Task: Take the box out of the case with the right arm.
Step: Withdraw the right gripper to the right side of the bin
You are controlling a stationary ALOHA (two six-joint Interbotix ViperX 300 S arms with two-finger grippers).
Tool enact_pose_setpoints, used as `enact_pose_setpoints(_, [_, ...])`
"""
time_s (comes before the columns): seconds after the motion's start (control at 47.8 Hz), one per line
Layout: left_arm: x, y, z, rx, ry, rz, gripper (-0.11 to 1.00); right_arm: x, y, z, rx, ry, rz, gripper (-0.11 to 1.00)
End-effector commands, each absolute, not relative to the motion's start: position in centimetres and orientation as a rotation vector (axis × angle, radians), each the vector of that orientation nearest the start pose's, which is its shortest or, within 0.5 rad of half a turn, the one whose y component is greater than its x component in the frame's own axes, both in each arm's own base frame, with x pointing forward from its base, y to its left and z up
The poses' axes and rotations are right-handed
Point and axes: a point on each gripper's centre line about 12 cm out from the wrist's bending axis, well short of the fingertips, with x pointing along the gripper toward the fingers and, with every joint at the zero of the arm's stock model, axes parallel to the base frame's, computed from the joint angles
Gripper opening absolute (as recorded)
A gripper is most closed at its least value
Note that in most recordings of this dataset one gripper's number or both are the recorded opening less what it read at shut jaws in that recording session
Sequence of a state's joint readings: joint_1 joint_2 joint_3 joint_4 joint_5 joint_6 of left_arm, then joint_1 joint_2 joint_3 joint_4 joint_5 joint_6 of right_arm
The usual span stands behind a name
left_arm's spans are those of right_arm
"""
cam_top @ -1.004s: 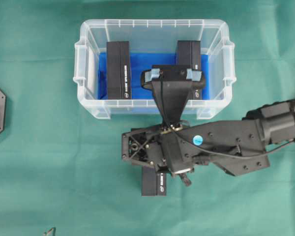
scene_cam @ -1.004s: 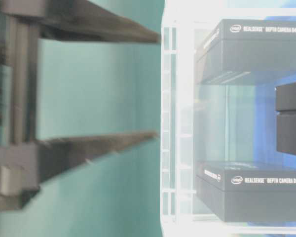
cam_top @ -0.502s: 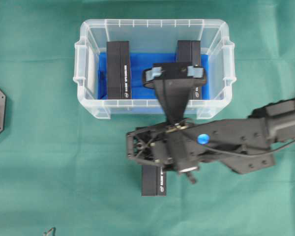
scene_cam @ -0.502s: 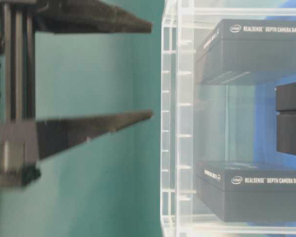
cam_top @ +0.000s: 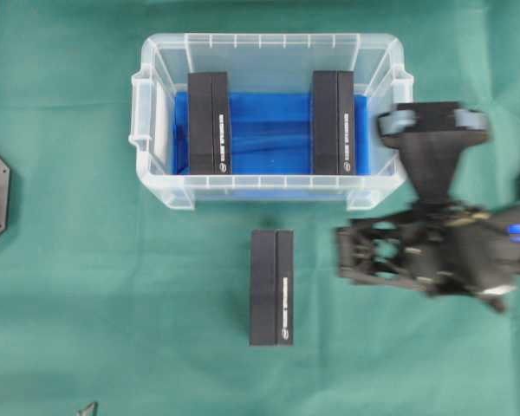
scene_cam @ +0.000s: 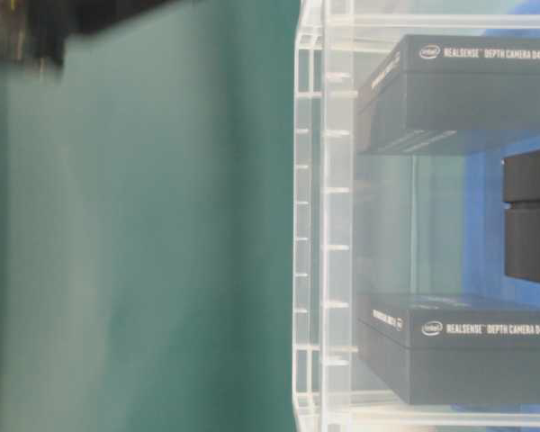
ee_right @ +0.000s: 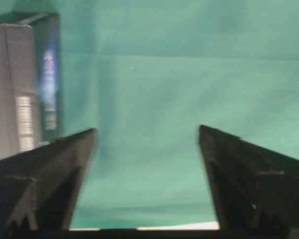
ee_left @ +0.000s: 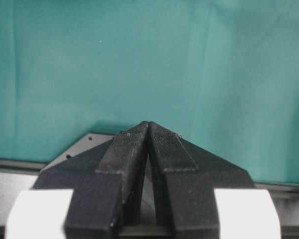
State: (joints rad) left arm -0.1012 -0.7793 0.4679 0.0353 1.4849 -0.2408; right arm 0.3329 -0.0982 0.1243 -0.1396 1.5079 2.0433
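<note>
Case [cam_top: 377, 186]: clear tub on the green cloth [cam_top: 113, 303], near the top middle of the overhead view, with a blue liner [cam_top: 269, 130] on its floor.

Boxes in case: two black boxes stand on edge inside, the left box [cam_top: 210, 123] and the right box [cam_top: 333, 123], well apart with bare blue liner between them. In the table-level view both show through the clear wall, white lettering on their faces.

Box outside [cam_top: 272, 287]: a third black box lies on the cloth just below the case, clear of its wall. Nothing of mine touches it.

My right pincer [ee_right: 147, 137]: spread wide and empty. In my wrist view the two dark fingers [ee_right: 50, 169] stand far apart with only green cloth between them.

Where my right arm is: in the overhead view my right hand [cam_top: 416, 260] hangs over the cloth to the right of the box outside, below the case's lower right corner. My wrist camera mount [cam_top: 433, 130] sits just outside the case's right handle.

What my right wrist sees: the box outside appears at the left edge, blurred, beside my left-hand finger and not between the two.

My left pincer [ee_left: 148, 124]: pressed together, tips meeting, nothing in them, green cloth beyond.

Table-level view: only a dark blurred bit in the top left corner; I cannot tell what part it is.
</note>
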Motion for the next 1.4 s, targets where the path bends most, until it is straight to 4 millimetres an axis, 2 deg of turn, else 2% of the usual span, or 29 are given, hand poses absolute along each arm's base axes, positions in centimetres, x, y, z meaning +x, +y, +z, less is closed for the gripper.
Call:
enact_pose_setpoints(0.0, [16.3, -1.2, 37.0, -0.128, 1.153, 0.079, 0.00, 29.4, 9.7, 32.0, 1.286, 0.991, -1.234, 0.84])
enact_pose_setpoints(0.146, [16.3, -1.2, 37.0, -0.126, 1.155, 0.080, 0.00, 25.3, 10.4, 31.6, 1.303, 1.027, -1.227, 0.84])
enact_pose_setpoints(0.272, [16.4, -1.2, 37.0, -0.126, 1.156, 0.080, 0.00, 23.3, 10.3, 31.7, 1.330, 1.015, -1.228, 0.84])
enact_pose_setpoints(0.397, [16.4, -1.2, 37.0, -0.131, 1.156, 0.082, 0.00, 22.9, 10.0, 31.4, 1.324, 1.002, -1.232, 0.84])
enact_pose_setpoints(0.753, [16.4, -1.2, 37.0, -0.132, 1.154, 0.084, 0.00, 23.8, 8.5, 31.3, 1.317, 0.941, -1.233, 0.84])
enact_pose_setpoints(0.92, [16.4, -1.2, 37.0, -0.129, 1.156, 0.082, 0.00, 23.7, 5.6, 31.3, 1.283, 0.932, -1.235, 0.84])
enact_pose_setpoints(1.171, [16.4, -1.2, 37.0, -0.132, 1.155, 0.081, 0.00, 23.3, -0.5, 31.7, 1.241, 0.919, -1.232, 0.84])
enact_pose_setpoints(1.38, [16.4, -1.2, 37.0, -0.132, 1.153, 0.083, 0.00, 23.0, -4.4, 31.7, 1.200, 0.922, -1.233, 0.84])
